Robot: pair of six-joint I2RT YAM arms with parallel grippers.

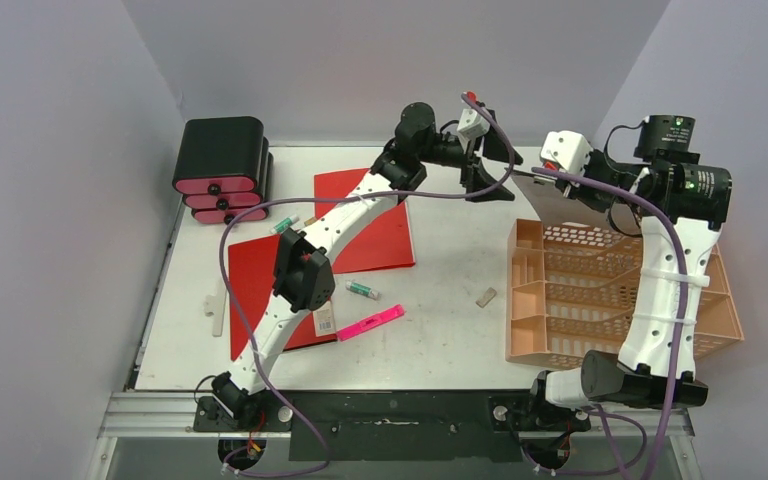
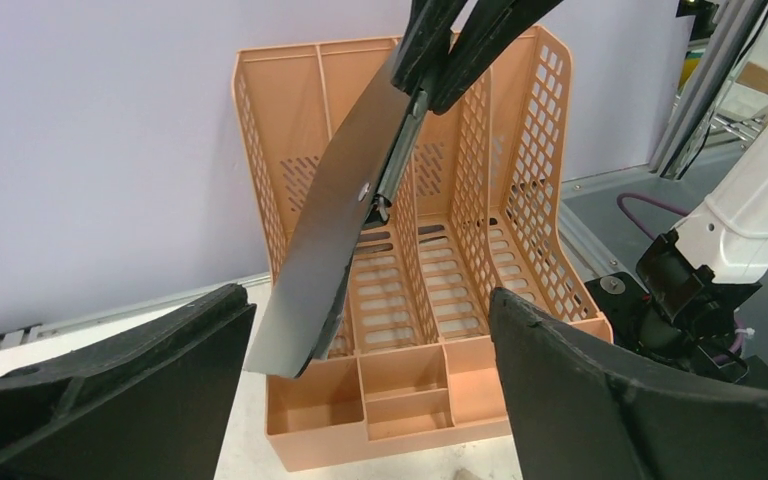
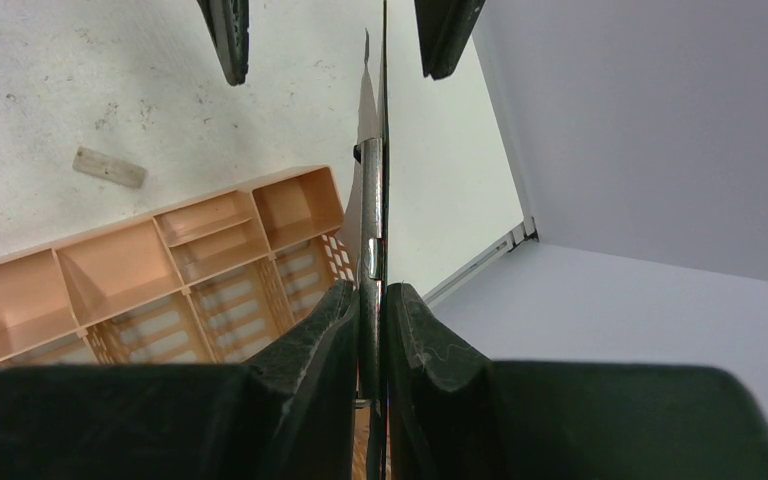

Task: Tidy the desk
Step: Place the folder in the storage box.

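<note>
Desk (image 1: 440, 335) under inspection: its white speckled top runs beneath the orange file rack (image 1: 560, 290) and out to the left of it, and the rack stands upright. You have the right gripper (image 3: 372, 300) pressed together on a thin grey board (image 2: 325, 230), pinching it at the metal clip. The board hangs tilted above the far end of the rack. It may be a clipboard, but it shows edge-on from the right wrist, so I cannot be sure. Your left gripper (image 2: 368, 298) is spread wide and holds nothing. It faces the rack's open compartments, and its fingers flank the board's free end without touching it. Left of the rack, a small wooden block (image 1: 486, 297) lies just beside it. A green-capped marker (image 1: 363, 290), a pink highlighter (image 1: 372, 322) and two red folders (image 1: 380, 235) lie farther off. A black drawer box (image 1: 222, 165) stands well apart at the far left.
</note>
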